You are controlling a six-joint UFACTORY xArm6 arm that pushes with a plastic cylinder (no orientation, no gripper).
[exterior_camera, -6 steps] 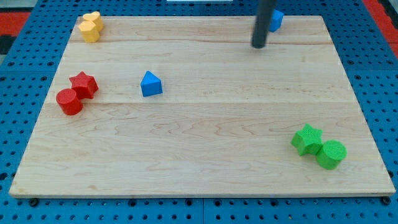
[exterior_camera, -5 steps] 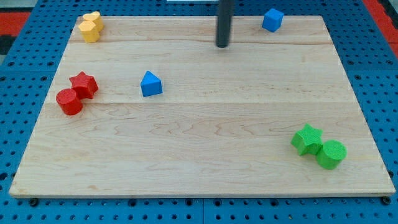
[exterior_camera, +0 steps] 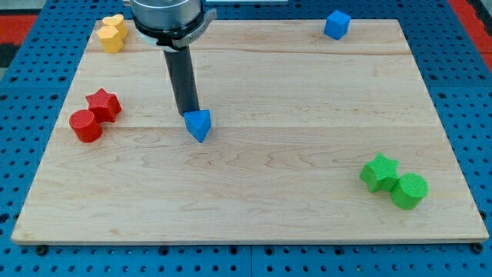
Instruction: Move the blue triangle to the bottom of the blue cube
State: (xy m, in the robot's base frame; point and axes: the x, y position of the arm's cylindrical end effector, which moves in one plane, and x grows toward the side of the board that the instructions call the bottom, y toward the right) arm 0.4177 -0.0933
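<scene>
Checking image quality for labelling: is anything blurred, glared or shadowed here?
Camera view: evenly lit, sharp; no glare on the board; only faint shadows beneath blocks. My tip touches the blue triangle; the blue cube is crisp.

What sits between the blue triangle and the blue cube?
Nothing: the camera view shows only bare wooden board between the blue triangle and the blue cube. My tip touches the triangle's upper left, off that line.
</scene>
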